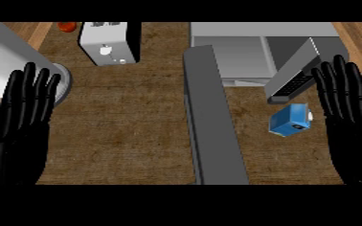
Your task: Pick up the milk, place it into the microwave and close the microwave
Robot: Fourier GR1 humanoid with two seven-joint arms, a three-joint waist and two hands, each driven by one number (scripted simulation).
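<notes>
Both the left hand and right hand rest spread, empty. A milk carton lies on the tabletop by the open microwave.

The counter is a brown, wood-grained surface. At its far right stands the grey microwave, its door swung open across the counter's middle toward the near edge. Right of that door sits a blue milk carton, apart from it. A white appliance stands at the far left, a small red object beside it, and a grey rounded object sits at the left edge.
</notes>
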